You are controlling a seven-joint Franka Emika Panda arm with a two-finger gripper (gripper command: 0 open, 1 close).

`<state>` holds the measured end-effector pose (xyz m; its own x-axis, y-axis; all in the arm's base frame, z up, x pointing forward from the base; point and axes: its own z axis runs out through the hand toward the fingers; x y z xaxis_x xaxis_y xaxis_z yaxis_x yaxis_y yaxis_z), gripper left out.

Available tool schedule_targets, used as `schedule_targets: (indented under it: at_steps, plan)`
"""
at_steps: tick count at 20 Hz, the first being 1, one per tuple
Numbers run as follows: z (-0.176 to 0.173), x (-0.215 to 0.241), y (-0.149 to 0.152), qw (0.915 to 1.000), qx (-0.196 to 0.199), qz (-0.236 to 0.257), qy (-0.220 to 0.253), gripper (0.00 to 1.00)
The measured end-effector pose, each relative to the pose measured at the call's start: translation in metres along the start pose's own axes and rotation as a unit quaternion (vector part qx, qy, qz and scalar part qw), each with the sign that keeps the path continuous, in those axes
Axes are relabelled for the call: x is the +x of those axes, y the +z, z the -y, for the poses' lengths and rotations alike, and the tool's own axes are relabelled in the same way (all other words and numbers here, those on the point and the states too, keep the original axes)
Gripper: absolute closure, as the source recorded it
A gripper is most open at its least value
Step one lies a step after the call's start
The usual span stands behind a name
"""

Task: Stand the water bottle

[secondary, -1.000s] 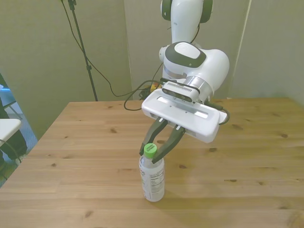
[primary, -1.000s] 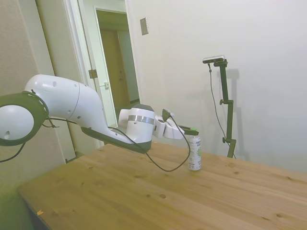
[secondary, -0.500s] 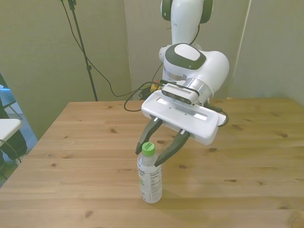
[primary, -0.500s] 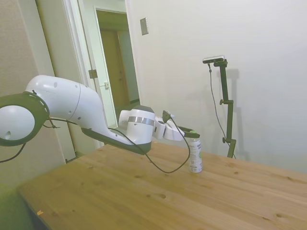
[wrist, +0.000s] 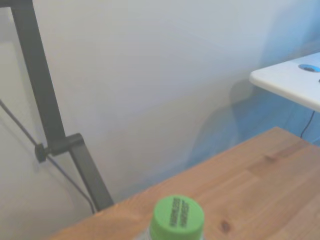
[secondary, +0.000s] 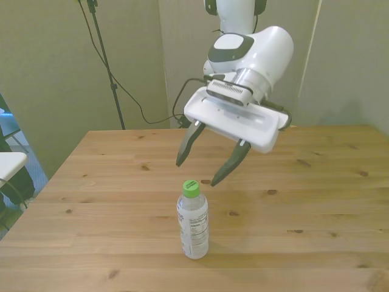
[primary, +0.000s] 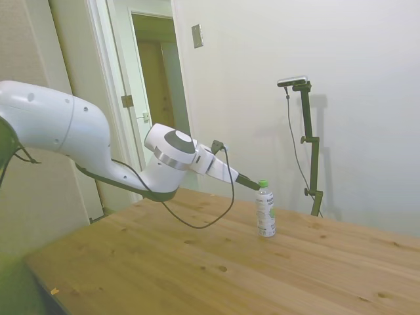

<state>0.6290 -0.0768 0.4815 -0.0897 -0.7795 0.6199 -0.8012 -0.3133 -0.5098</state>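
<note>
Below the open gripper [secondary: 206, 170], upright water bottle [secondary: 192, 222]

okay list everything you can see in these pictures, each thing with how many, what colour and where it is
water bottle: one, clear plastic with a white printed label, standing upright on the table toward its near edge in the front view, apart from the gripper.
bottle cap: one, green, on top of the bottle.
table: one, light wood, carrying the bottle.
doorway: one, white frame, open, behind the arm in the side view.
wall plate: one, grey, on the wall beside the doorway.
white surface: one, only an edge seen off the table's side in the wrist view.
arm: one, white, reaching over the table.
gripper: one, white body with dark jaws spread open, raised above and behind the bottle.
</note>
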Motion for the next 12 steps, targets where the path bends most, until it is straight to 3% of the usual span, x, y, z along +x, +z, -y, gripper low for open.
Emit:
schedule_targets:
  at_steps: [6, 9, 12]
  plan:
    - [-0.039, -0.011, -0.065, 0.9903, -0.061, 0.1, -0.075, 0.0]
    - [-0.055, -0.013, -0.094, 0.9755, -0.104, 0.158, -0.112, 0.0]
    - [-0.076, -0.009, -0.114, 0.9532, -0.149, 0.211, -0.157, 0.0]
